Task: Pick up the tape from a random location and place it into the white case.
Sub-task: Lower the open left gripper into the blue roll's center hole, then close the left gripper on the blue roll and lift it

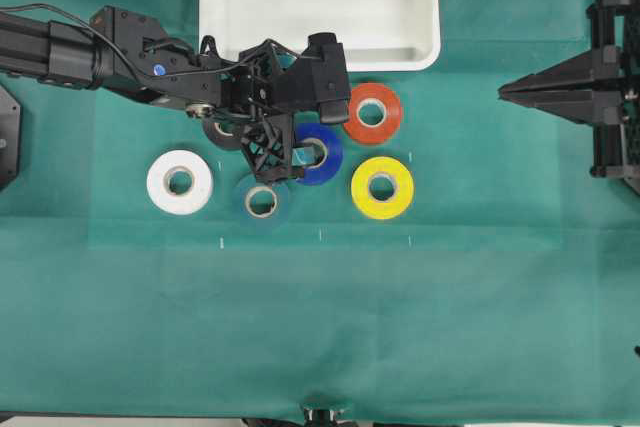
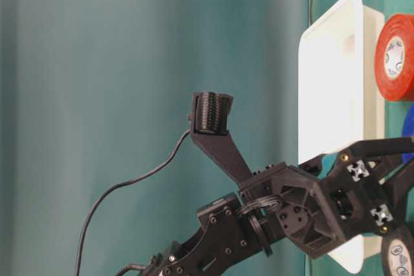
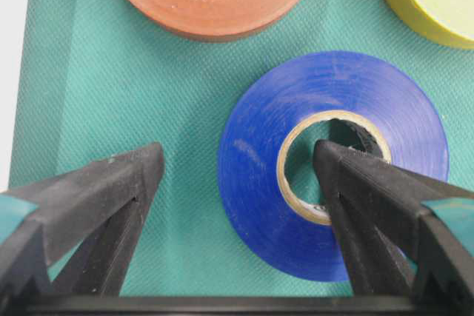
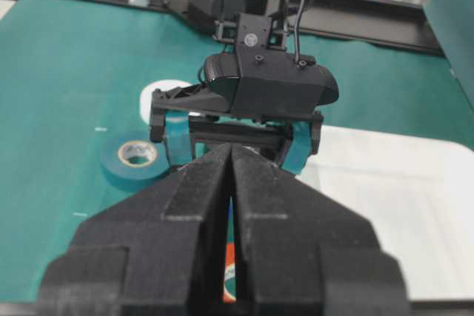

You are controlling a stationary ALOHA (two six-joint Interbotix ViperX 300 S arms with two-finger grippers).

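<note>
Royal-blue and flat on the green cloth, the tape, a glossy roll with a pale cardboard core, lies with its hole facing straight up, so its axis is vertical and no side is longer than another. In the overhead view it sits just below the large shallow white plastic case, well outside it, between the orange-red roll up and to its right and the dark teal roll down and to its left. A yellow roll lies just to its right, a white roll further left, and a black roll is half hidden under the arm.

The black left gripper stands over the tape with its jaws spread wide: in the wrist view one finger dips into the core hole, the other comes down on bare cloth outside the roll, so the near wall of the ring lies between them, not yet pinched.

At the right edge, the right gripper hangs clear of all the rolls, its two fingers pressed together with nothing between them.
</note>
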